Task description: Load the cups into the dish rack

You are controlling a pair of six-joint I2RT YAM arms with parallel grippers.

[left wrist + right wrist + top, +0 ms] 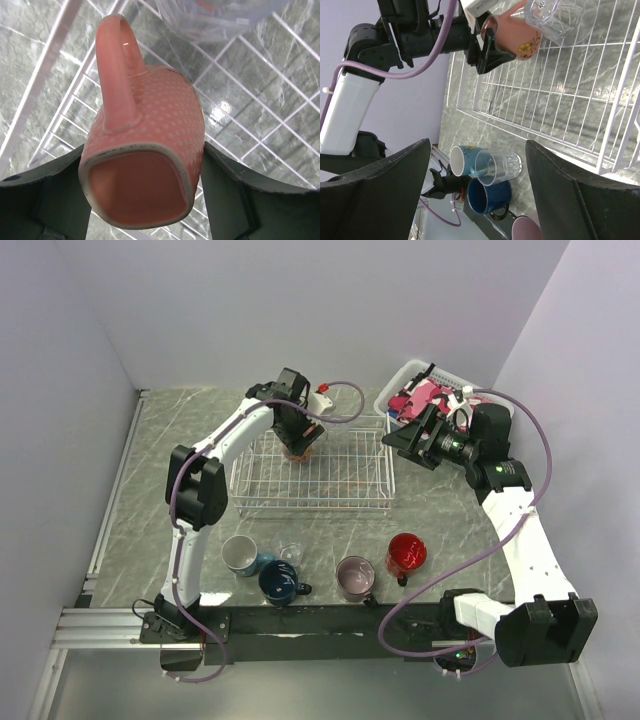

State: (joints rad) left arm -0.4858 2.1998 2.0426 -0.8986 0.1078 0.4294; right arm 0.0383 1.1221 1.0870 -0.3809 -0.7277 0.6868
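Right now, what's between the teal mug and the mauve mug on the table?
A clear glass and the navy mug sit between the teal mug and the mauve mug. The top view shows this best.

1. Surface [150, 490]: glossy grey-green marbled top, reaching the walls on three sides.
2. Back wall [300, 300]: plain, pale lilac-grey panel.
3. Left wall [50, 390] and right wall [585, 330]: matching pale panels, joining the back wall at the corners.
4. Metal rail [100, 625]: silver profile along the near edge; a similar metal strip [115, 475] borders the left side.
5. Light: soft and even; a bright glint [224, 106] on the marbled top in the left wrist view.
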